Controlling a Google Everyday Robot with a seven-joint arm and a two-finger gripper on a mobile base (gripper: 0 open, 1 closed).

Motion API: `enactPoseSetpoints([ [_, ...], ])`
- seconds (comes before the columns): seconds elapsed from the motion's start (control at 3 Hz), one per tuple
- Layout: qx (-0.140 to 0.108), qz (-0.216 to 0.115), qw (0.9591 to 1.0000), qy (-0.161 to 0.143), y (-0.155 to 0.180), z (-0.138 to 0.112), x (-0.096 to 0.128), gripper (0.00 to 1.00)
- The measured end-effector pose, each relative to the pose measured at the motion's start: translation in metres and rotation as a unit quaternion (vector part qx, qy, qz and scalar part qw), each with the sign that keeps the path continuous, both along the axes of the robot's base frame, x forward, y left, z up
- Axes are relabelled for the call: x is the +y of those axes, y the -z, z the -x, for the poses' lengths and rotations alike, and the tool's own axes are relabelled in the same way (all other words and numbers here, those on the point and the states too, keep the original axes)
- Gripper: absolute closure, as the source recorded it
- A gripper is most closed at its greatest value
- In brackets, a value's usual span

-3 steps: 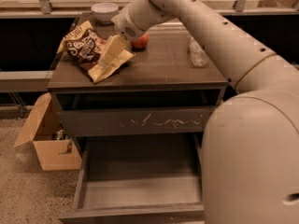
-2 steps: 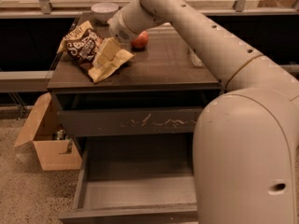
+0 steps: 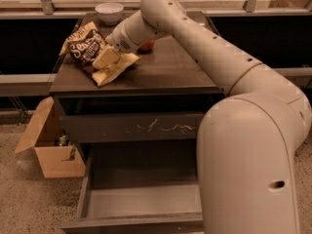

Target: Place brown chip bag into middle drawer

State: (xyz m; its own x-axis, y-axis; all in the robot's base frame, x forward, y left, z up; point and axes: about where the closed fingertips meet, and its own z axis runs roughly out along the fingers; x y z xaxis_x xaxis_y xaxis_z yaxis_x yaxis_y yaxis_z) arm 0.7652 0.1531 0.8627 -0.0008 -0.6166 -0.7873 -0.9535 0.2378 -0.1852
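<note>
Reaching across the bench (image 3: 165, 74), the tool (image 3: 108, 57) is over the front-right half of the brown chip bag (image 3: 84, 48); we cannot tell if it is spread or closed. The bag lies on the left rear part of the bench, its long axis diagonal, one tan end pointing rear-left, the other front-right below the tool. Lower, the middle drawer (image 3: 146, 201) is pulled out and shows its grey floor. A white bowl (image 3: 109, 11) stands behind the bag.
</note>
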Motion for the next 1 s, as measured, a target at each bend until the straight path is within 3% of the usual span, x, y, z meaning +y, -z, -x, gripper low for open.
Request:
enactPoseSetpoints([
  [0.33,-0.003,-0.025,0.9997,-0.002,-0.003,0.003,0.006,0.59],
  [0.67,-0.042,-0.046,0.9979,-0.014,-0.037,0.015,0.007,0.83],
  [1.0,-0.114,-0.071,0.9907,-0.023,-0.089,0.038,0.0,1.0],
])
